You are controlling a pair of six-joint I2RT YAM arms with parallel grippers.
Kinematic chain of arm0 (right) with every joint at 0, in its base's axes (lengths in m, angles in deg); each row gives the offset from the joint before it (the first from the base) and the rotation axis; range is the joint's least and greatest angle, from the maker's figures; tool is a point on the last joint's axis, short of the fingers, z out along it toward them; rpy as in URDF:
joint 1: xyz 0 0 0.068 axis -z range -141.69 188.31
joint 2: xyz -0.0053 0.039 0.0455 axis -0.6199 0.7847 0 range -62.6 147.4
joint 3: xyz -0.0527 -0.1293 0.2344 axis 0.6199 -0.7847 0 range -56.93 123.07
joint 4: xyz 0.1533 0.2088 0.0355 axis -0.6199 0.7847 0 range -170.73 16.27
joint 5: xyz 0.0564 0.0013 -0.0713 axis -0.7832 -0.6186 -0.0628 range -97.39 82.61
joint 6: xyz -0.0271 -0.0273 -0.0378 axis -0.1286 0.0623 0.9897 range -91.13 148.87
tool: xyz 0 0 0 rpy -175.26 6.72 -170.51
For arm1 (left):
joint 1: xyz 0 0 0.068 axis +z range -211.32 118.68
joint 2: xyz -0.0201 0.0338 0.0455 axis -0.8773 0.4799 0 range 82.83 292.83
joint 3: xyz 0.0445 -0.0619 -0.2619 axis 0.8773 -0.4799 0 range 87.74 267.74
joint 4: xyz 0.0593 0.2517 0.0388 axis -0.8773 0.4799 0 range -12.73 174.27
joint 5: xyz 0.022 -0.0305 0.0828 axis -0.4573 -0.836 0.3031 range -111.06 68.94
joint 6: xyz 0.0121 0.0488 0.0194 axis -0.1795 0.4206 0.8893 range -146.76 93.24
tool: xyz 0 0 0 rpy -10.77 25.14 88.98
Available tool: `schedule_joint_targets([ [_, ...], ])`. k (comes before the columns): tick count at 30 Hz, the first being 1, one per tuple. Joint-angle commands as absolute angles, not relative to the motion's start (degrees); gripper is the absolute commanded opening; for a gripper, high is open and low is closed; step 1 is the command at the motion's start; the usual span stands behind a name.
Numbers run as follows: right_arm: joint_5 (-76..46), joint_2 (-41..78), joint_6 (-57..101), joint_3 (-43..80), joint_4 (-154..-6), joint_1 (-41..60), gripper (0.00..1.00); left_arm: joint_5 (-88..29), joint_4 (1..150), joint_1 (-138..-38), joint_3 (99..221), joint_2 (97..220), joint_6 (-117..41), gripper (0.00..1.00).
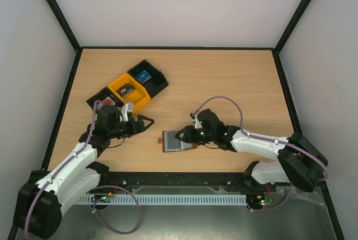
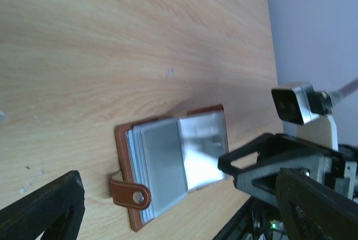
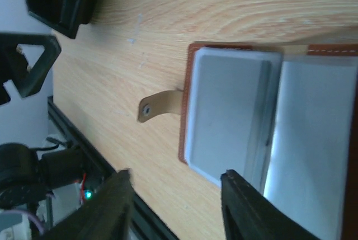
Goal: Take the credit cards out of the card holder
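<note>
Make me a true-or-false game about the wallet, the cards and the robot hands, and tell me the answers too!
1. The card holder lies open on the table. True.
2. The blue card is inside the card holder. False: it lies in a black tray.
3. The left gripper is holding a card. False: it is open and empty, to the left of the card holder.
4. The dark grey card lies in the yellow tray. True.
5. The right gripper is open, right at the card holder. True.
</note>
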State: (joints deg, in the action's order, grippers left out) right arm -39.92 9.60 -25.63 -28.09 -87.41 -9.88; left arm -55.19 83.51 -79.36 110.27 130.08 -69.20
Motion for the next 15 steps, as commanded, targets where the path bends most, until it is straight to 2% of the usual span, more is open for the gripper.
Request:
schedule_joint_targets([
  [1,-34.4,12.7,-24.7,-25.8,-86.3,-10.5,0.39,-58.1,75.2,-83.1,107.1,131.2,-74.5,0.92],
  [4,-34.1,15.3,-24.1,-25.4,-86.5,-10.5,0.37,-57.4,71.7,-85.9,105.3,132.2,-76.9,0.90],
  [7,-34.2,17.8,-23.2,-24.6,-87.1,-10.6,0.38,-57.1,68.5,-88.3,103.9,133.3,-79.3,0.79],
  [15,-33.6,23.3,-22.6,-23.8,-88.1,-11.2,0.36,-55.5,62.9,-92.7,102.3,135.3,-82.6,0.78],
])
